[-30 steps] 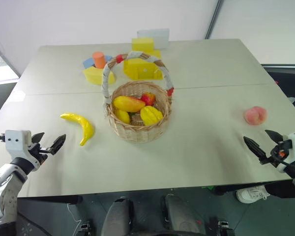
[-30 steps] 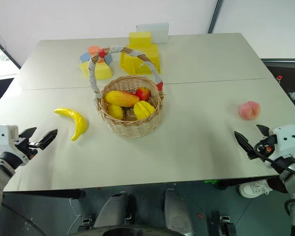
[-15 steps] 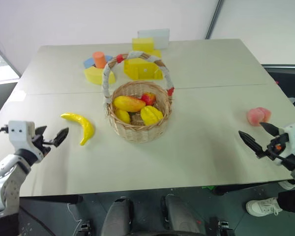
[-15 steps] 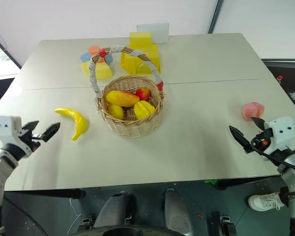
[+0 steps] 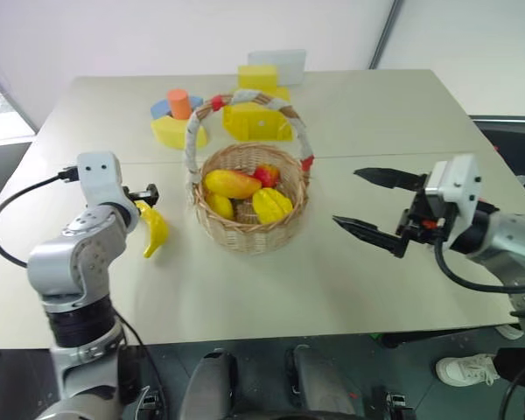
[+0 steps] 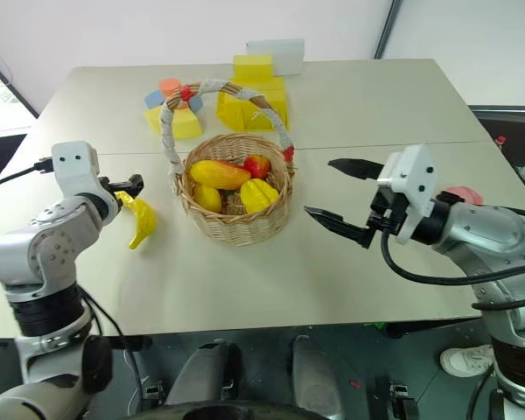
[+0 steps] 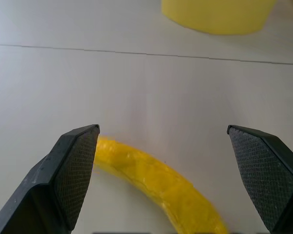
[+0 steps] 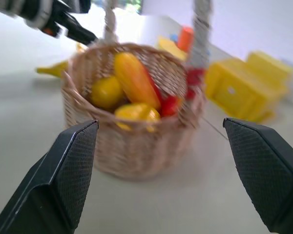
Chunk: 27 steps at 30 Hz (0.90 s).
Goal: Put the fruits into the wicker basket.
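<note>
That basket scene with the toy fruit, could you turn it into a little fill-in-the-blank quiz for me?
1. The banana lies on the table, outside the wicker basket, on the robot's ____ side.
2. The left gripper is open, and the fruit between its fingers is the ____.
3. The right gripper has its fingers ____ and holds nothing.

Missing words: left; banana; open

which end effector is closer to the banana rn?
Left. The left end effector hangs open just over the banana; the right end effector is across the wicker basket.
</note>
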Available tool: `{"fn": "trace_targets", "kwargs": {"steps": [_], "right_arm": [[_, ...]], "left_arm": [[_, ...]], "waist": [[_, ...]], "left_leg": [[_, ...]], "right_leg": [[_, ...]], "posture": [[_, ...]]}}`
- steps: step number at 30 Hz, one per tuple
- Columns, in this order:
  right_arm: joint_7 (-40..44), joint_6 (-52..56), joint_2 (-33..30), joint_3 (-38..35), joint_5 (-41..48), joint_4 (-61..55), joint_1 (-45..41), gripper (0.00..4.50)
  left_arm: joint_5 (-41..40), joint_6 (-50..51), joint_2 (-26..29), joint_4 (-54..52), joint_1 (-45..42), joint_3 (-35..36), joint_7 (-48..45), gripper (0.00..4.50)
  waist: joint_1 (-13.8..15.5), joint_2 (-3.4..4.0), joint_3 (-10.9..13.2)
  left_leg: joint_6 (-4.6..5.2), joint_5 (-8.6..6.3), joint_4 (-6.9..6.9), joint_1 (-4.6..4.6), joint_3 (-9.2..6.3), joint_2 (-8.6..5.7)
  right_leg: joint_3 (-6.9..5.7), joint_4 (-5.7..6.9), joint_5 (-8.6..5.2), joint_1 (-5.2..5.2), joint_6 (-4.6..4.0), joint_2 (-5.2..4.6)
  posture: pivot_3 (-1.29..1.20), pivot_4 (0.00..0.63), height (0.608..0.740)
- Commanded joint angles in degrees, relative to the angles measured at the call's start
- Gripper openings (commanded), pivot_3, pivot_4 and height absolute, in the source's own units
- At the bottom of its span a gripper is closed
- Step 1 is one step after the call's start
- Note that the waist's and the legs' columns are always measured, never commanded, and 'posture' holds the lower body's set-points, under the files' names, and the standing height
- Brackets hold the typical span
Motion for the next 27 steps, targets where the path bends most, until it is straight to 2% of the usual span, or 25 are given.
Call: {"fn": "trace_targets", "kwargs": {"steps": [1, 3, 7, 21, 24, 27], "right_arm": [[0.96, -0.25, 1.64, 2.78, 1.77, -1.81, -2.84, 4.29], [1.51, -0.48, 2.62, 4.06, 1.86, -1.7, -3.59, 4.29], [1.9, -0.69, 3.41, 4.98, 1.77, -2.08, -3.24, 4.29], [-2.25, 1.03, 6.81, 8.19, 1.61, -6.49, -2.67, 4.29], [-2.78, 1.11, 6.91, 8.25, 1.58, -6.84, -2.49, 4.5], [-3.17, 1.17, 6.92, 8.26, 1.63, -6.99, -2.42, 4.5]], "left_arm": [[3.44, 8.56, -7.02, -6.01, -2.35, 0.46, 5.06, 4.5], [6.25, 11.05, -11.11, -6.99, -2.75, 0.5, 7.41, 4.5], [10.2, 11.19, -14.11, -6.12, -3.67, 1.17, 9.11, 4.5], [15.07, 2.73, -14.44, 9.0, -7.35, -0.16, 6.84, 4.5], [15.0, 1.92, -16.31, 10.41, -8.48, 3.68, 7.61, 3.67], [15.87, 1.73, -16.36, 10.19, -8.41, 3.55, 7.46, 2.24]], "waist": [[0.03, -0.01, 0.0], [0.06, -0.02, -0.01], [-0.14, -0.05, 0.01], [-0.07, -0.05, 0.0], [-0.15, -0.05, 0.0], [-0.13, -0.05, 0.0]], "left_leg": [[0.0, 0.0, 0.01, -0.07, -0.03, -0.07], [0.0, 0.0, 0.02, -0.13, -0.07, -0.18], [-0.01, 0.01, 0.03, -0.2, -0.1, -0.24], [-0.06, 0.04, 0.02, -0.2, -0.13, -0.24], [-0.06, 0.04, 0.02, -0.21, -0.13, -0.24], [-0.06, 0.04, 0.02, -0.23, -0.13, -0.24]], "right_leg": [[-0.02, -0.01, 0.01, -0.04, 0.02, -0.06], [-0.02, -0.02, 0.04, -0.05, 0.07, -0.15], [-0.02, -0.02, 0.05, -0.13, 0.09, -0.19], [-0.03, 0.0, 0.05, -0.15, 0.09, -0.17], [-0.03, 0.0, 0.05, -0.17, 0.09, -0.18], [-0.03, 0.0, 0.05, -0.18, 0.09, -0.18]], "posture": [[0.0, 0.15, 0.74], [0.0, 0.15, 0.74], [0.0, 0.15, 0.74], [0.0, 0.15, 0.74], [0.0, 0.15, 0.74], [0.0, 0.15, 0.74]]}}
